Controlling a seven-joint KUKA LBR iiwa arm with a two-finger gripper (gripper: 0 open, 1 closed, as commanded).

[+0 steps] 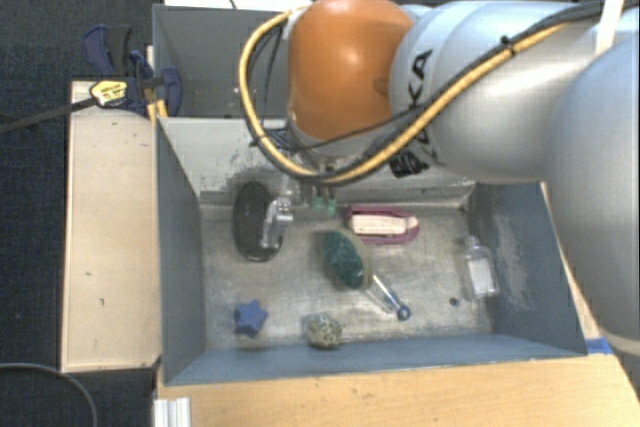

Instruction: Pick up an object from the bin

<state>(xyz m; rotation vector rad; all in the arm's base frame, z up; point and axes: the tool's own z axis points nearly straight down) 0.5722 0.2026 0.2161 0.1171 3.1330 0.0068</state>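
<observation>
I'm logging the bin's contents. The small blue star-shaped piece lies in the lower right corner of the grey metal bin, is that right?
Not quite. The camera view shows the small blue star-shaped piece in the lower left corner of the grey metal bin, not the lower right.

Bin [185, 215]: grey. Oblong object [343, 258]: dark green. Star-shaped piece [250, 317]: blue. Round lump [323, 330]: speckled grey-green. Flat case [380, 225]: white, maroon rim. Oval object [248, 220]: black.
</observation>
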